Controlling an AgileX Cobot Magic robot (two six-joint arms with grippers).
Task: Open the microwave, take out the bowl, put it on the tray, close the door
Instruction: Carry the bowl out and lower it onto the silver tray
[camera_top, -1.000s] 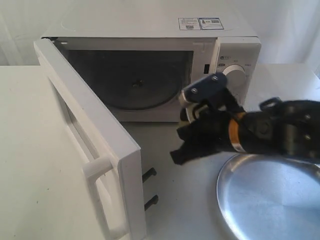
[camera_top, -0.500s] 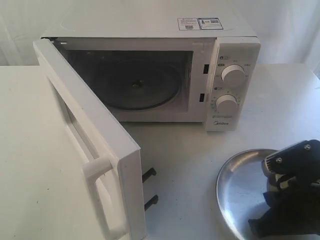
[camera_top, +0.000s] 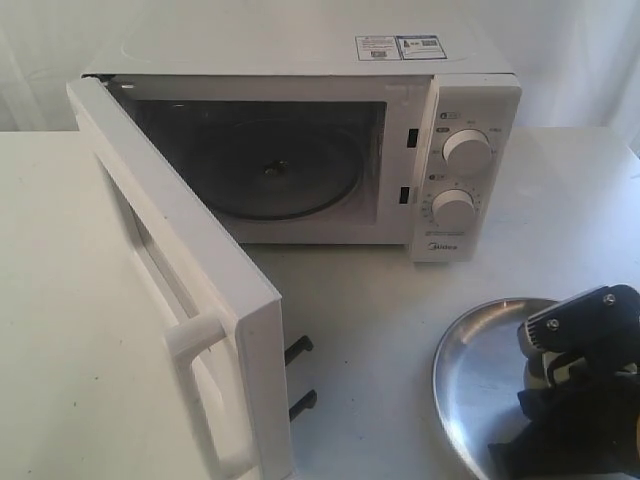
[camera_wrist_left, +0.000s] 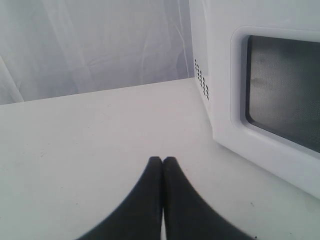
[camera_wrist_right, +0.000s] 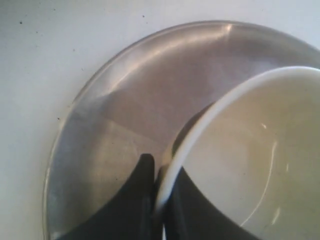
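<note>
We find the microwave (camera_top: 300, 150) at the back of the table (camera_top: 380, 300), its door (camera_top: 170, 290) swung out to the left front. The tray (camera_top: 475, 385) lies before it on the right. The bowl (camera_wrist_right: 250, 165) is over the tray, its rim in the right gripper (camera_wrist_right: 157, 165).

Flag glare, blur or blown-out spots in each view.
Exterior view: soft overall, microwave top nearly blends into the white backdrop, tray has a bright sheen. Left wrist view: flat even light, door window mesh readable. Right wrist view: bowl rim close and soft, streaky reflections on the tray.
</note>
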